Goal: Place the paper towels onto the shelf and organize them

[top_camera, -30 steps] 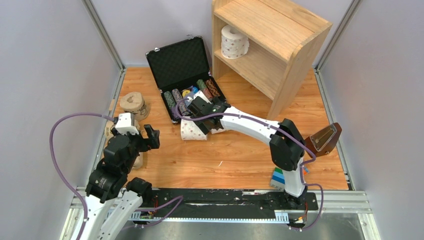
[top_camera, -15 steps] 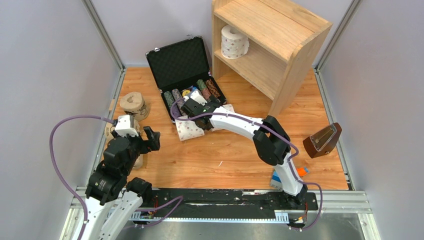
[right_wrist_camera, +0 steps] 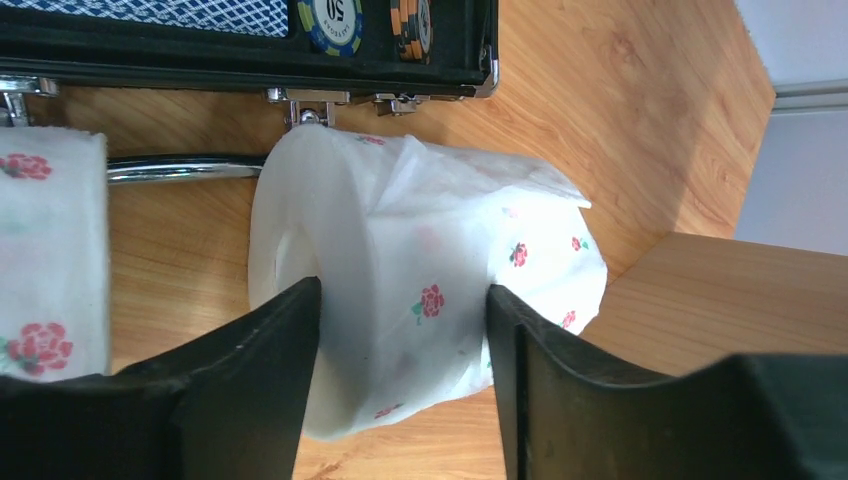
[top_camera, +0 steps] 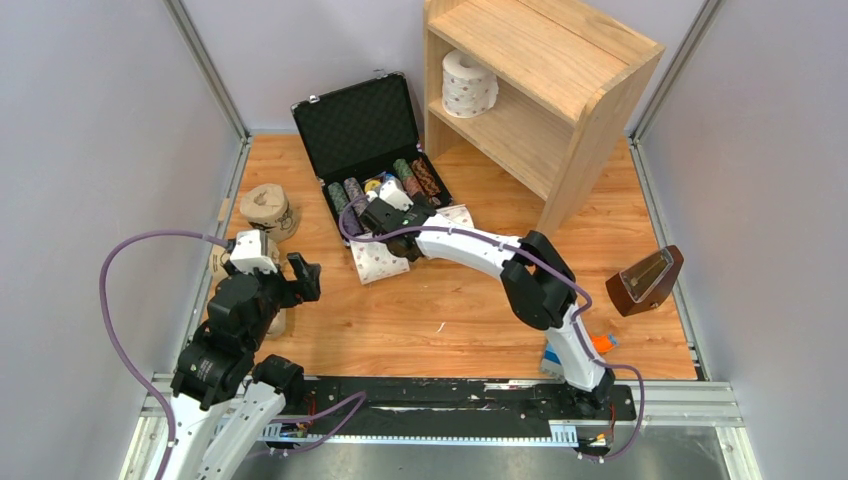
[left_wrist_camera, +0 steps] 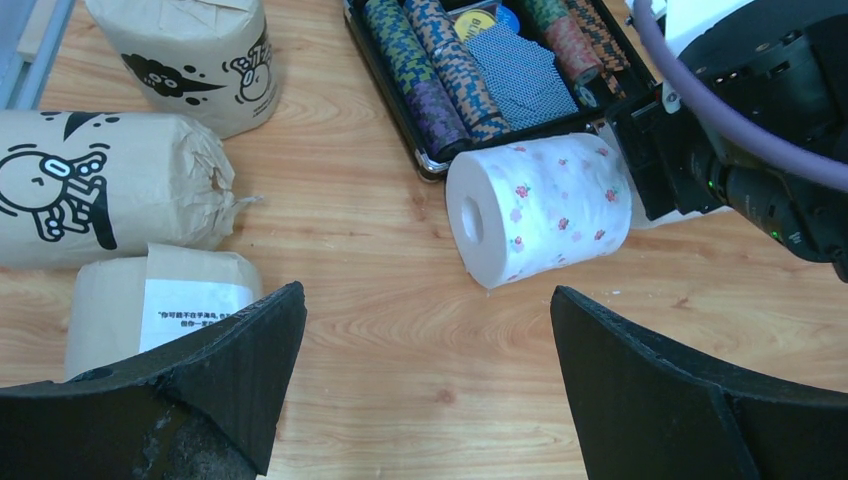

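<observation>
The light-wood shelf [top_camera: 575, 75] stands at the back right, with one white dotted roll [top_camera: 468, 82] on its inner board. My right gripper [top_camera: 390, 222] points down by the black case, and its jaws [right_wrist_camera: 400, 290] are closing around a white rose-dotted roll [right_wrist_camera: 430, 250]. Another white roll [top_camera: 376, 260] lies beside it; it also shows in the left wrist view [left_wrist_camera: 540, 210]. My left gripper [left_wrist_camera: 428, 300] is open and empty above bare wood [top_camera: 298, 278]. Three tan rolls lie at the left: a cartoon-print one [left_wrist_camera: 200, 55], a lying one [left_wrist_camera: 110, 190] and a labelled one [left_wrist_camera: 150, 305].
The open black case [top_camera: 365, 130] with striped chip rows [left_wrist_camera: 440, 80] sits right behind the white rolls. A brown wedge-shaped object [top_camera: 645, 280] stands at the right edge. Small coloured blocks [top_camera: 555, 352] lie by the right arm's base. Grey walls enclose the table.
The right arm moved down slightly and began closing its jaws around the second white roll; the lying white roll shifted slightly left. The left arm has barely moved.
</observation>
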Robot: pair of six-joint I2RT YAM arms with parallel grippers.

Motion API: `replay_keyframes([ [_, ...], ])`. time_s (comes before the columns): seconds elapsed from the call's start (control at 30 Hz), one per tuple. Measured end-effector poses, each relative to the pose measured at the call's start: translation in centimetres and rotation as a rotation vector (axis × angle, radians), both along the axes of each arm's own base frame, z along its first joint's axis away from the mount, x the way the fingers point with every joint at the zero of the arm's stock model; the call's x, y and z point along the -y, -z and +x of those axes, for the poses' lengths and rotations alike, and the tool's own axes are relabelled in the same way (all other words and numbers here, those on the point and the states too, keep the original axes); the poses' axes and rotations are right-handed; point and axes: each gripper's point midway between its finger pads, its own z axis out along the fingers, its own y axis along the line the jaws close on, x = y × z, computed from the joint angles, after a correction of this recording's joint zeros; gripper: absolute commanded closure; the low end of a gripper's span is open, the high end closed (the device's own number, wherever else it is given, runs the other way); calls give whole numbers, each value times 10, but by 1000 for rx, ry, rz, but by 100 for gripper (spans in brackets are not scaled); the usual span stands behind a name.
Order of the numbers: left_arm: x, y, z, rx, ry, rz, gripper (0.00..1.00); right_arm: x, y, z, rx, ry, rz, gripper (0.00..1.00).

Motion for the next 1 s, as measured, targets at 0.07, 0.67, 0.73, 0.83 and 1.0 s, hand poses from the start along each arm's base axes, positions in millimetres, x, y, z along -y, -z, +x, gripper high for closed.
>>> replay_keyframes([
  [0.07,0,0,0,0,2,-1,0,-1,-4,-1,-3,-4,15,51],
  [0.67,5,1,-1,-4,26,-8,0,42,-67,-48,-238,31,599,56],
  [0.73,6,1,-1,-3,30,-9,0,58,-63,-51,-255,69,629,53],
  [0.83,7,0,0,1,34,-12,0,73,-54,-54,-271,115,635,48],
  [1.0,9,0,0,2,44,-17,0,73,-54,-57,-270,115,633,35],
])
